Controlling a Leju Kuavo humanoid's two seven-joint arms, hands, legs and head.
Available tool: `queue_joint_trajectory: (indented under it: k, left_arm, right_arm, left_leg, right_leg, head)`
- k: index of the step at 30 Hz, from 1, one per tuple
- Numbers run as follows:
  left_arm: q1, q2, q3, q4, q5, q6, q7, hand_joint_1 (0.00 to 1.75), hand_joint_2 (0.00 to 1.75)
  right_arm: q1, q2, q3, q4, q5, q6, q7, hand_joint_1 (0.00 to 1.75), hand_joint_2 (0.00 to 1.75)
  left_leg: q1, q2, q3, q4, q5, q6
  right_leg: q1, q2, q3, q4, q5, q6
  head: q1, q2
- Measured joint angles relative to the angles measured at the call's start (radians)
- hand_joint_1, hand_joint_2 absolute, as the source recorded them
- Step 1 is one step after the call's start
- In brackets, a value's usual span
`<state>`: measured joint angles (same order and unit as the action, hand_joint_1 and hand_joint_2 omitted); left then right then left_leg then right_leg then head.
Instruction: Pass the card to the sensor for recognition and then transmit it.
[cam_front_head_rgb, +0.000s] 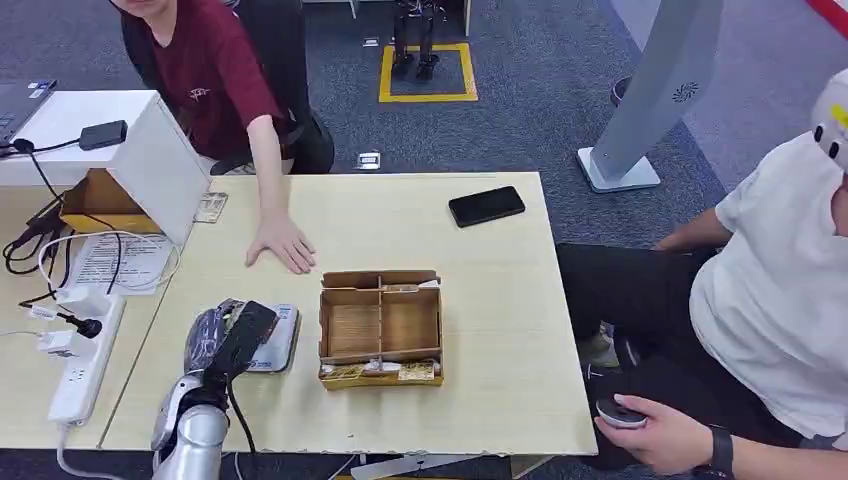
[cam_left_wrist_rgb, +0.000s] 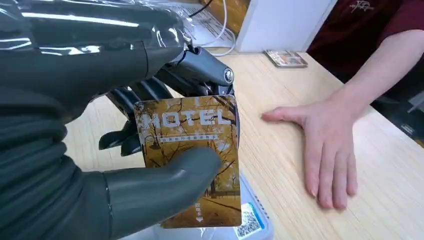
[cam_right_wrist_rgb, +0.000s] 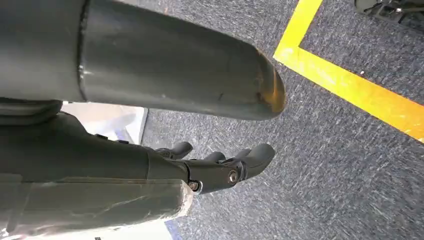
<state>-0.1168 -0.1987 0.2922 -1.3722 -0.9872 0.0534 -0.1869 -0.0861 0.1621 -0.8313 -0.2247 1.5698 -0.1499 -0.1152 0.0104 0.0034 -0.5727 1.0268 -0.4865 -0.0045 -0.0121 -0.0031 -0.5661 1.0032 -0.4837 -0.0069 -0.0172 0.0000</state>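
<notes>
Centrally on the table (cam_front_head_rgb: 500, 300) sat a cardboard box (cam_front_head_rgb: 381, 327) split into compartments: the two large middle ones showed bare bottoms, and the front strip held gold-printed cards (cam_front_head_rgb: 400, 371); the rear strip's contents could not be made out. Left hand (cam_front_head_rgb: 228, 338) pinched the hotel card (cam_left_wrist_rgb: 192, 155) between thumb and fingers, held directly above the sensor (cam_front_head_rgb: 275, 340), a pale flat pad just left of the box. Right hand (cam_right_wrist_rgb: 220, 165) hung over grey carpet, fingers loosely curled, holding nothing. A person's hand (cam_front_head_rgb: 282, 245) lay flat on the table behind the sensor. Black phone (cam_front_head_rgb: 486, 206) near the far edge.
</notes>
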Motion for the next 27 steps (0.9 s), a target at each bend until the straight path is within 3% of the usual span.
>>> queue_joint_trajectory:
  k: [27]
  left_arm:
    - [-0.029, -0.008, 0.042, 0.085, -0.071, 0.007, -0.011, 1.75, 1.75]
  right_arm:
    - [-0.002, 0.008, 0.024, -0.008, 0.0, -0.008, -0.002, 0.0, 0.0]
  left_leg:
    - [0.0, 0.0, 0.0, 0.0, 0.0, 0.0]
  right_leg:
    - [0.0, 0.0, 0.001, 0.0, 0.0, 0.0]
  head:
    - [0.0, 0.0]
